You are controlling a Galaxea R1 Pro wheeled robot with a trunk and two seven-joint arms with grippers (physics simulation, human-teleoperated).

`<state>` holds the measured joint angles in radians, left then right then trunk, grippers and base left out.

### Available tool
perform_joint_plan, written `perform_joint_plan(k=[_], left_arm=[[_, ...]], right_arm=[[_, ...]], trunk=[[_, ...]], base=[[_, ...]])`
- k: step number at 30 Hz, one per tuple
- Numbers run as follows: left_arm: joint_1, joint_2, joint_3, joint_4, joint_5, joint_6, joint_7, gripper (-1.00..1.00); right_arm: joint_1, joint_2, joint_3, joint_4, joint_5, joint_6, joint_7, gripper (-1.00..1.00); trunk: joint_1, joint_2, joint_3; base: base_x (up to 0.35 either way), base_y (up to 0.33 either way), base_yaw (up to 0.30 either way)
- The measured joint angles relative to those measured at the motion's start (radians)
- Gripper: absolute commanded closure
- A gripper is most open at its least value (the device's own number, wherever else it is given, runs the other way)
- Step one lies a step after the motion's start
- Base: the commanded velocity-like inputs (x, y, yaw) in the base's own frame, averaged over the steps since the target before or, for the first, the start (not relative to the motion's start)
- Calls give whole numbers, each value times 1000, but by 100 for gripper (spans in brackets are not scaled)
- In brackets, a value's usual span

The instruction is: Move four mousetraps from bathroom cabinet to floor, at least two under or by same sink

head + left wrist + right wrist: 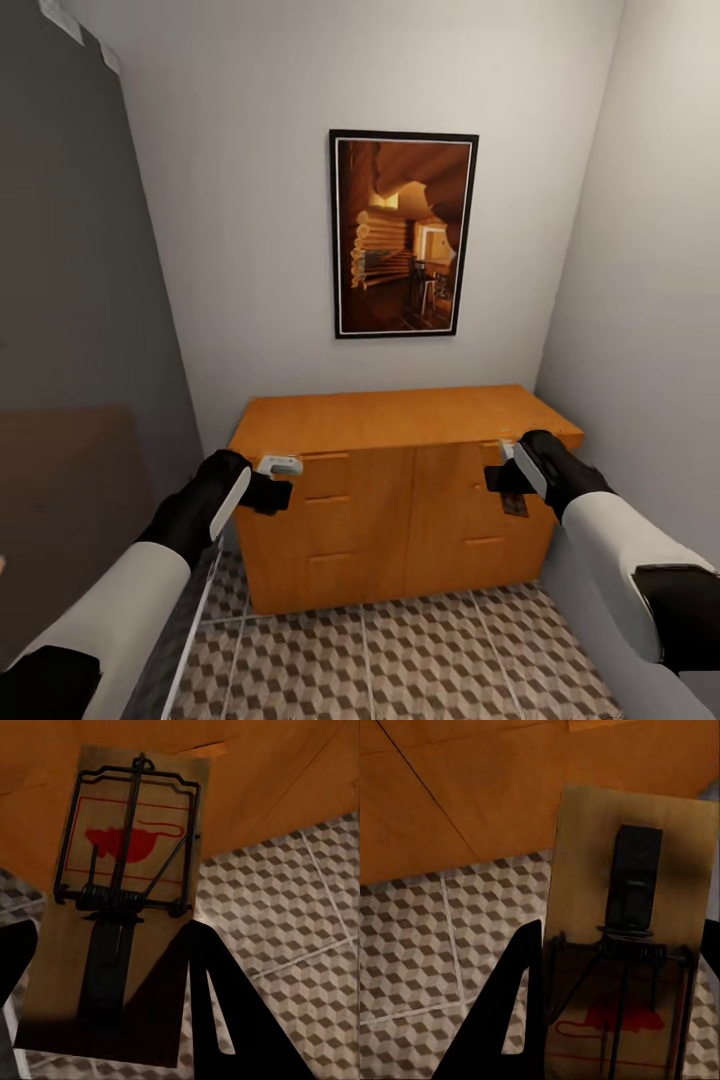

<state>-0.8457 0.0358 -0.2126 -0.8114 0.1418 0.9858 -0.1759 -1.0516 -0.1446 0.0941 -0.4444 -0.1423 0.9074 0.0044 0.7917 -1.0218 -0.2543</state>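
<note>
L arm: white forearm, black wrist, reaching fwd and up from lower left. Left gripper (pixel 280 478) has its jaws closed on a mousetrap (pixel 124 907), held flat betw. black fingers (pixel 225 1020).
R arm: same build, reaching from lower right. Right gripper (pixel 505 470) clamps a second mousetrap (pixel 630 937); finger (pixel 506 1027) alongside it.

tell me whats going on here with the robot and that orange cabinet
The robot faces the cabinet in a narrow tiled room, holding one mousetrap in each tool. The left tool grips a mousetrap, and the right tool grips another mousetrap. Both are held up in front of the cabinet above the patterned floor, neither set down yet.
</note>
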Motion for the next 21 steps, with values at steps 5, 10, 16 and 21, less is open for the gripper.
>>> perform_joint_plan(k=[5, 10, 16, 21], left_arm=[[0, -1, 2, 226, 0, -157, 1, 100], [0, -2, 4, 470, 3, -327, 3, 100], [8, 3, 5, 777, 43, -553, 4, 100], [117, 34, 6, 808, 129, -652, 8, 100]], right_arm=[[0, 4, 1, 191, 3, -118, 5, 100], [43, 8, 1, 371, 72, -287, 6, 100], [212, 33, -2, 452, 137, -423, 5, 100], [518, 52, -2, 455, 144, -584, 2, 100]], trunk=[[0, 0, 0], [0, 0, 0], [0, 0, 0], [0, 0, 0]], base=[[-305, -126, 0], [-305, -126, 0], [-307, -122, 0], [-311, -108, 0]])
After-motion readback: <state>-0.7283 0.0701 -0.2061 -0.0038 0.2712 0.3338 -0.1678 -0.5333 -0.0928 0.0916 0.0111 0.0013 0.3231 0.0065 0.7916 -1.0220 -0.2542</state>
